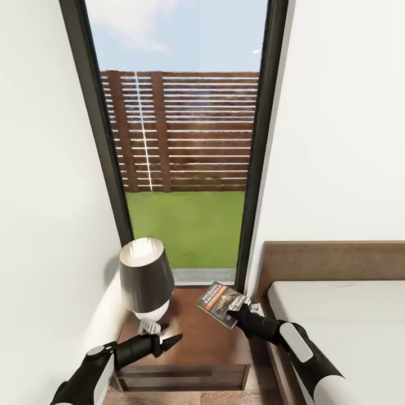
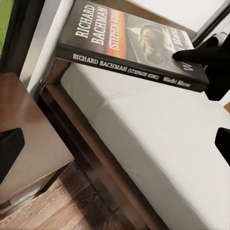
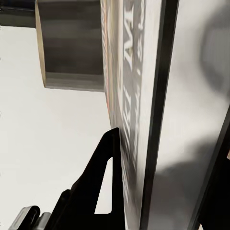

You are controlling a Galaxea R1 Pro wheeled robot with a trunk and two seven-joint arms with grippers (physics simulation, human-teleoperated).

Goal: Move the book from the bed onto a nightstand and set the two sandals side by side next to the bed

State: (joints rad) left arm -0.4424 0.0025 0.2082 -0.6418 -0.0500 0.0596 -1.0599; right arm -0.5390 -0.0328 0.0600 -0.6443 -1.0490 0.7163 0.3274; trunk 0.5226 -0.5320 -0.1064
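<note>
My right gripper [image 1: 241,313] is shut on the book [image 1: 219,304], a dark paperback with an orange band. It holds the book tilted in the air above the right part of the nightstand [image 1: 205,343]. In the left wrist view the book [image 2: 129,43] hangs over the bed frame, with a right finger [image 2: 191,53] on its cover. My left gripper [image 1: 167,340] hovers open over the nightstand's front left, by the lamp base. The bed [image 1: 343,326], with its white mattress, lies to the right. The sandals are out of view.
A lamp [image 1: 145,278] with a dark shade stands on the nightstand's left half. A tall dark-framed window [image 1: 180,140] rises behind, with white walls on both sides. A narrow strip of wood floor [image 2: 72,206] separates nightstand and bed.
</note>
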